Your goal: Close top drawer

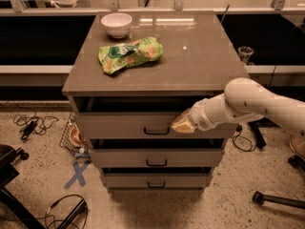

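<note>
The top drawer (124, 125) is the uppermost of three in a grey-brown cabinet (190, 61). It stands partly pulled out, with a narrow dark gap under the cabinet top. Its small dark bar handle (156, 131) sits at the centre of the flat front. My gripper (182, 123) is at the end of a white arm that comes in from the right. Its yellowish tip rests against the drawer front just right of the handle.
A white bowl (116, 23) and a green snack bag (129, 54) lie on the cabinet top. Two more drawers (156, 162) sit below. Cables (28, 123), a wire basket (72, 136), a blue tape cross (76, 174) and chair legs (279, 200) are on the floor around the cabinet.
</note>
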Controlling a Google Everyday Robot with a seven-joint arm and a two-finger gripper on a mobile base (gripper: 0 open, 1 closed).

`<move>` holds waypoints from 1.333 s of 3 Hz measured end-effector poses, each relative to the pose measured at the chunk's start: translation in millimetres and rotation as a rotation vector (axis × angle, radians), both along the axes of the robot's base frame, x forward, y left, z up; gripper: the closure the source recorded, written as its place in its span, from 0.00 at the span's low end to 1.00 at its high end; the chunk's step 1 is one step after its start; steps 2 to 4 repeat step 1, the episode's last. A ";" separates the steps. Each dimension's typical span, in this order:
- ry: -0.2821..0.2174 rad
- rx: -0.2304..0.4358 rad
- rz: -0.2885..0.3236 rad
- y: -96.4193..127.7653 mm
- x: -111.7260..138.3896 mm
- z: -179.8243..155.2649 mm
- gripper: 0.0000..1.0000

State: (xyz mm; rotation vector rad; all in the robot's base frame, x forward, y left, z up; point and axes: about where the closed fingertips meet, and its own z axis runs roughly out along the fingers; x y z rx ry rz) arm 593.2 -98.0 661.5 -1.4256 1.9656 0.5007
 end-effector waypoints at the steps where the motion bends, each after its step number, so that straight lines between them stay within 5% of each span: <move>1: 0.000 0.000 0.000 0.1 0.0 0.0 1.00; 4: 0.000 0.000 0.000 0.1 0.0 0.0 1.00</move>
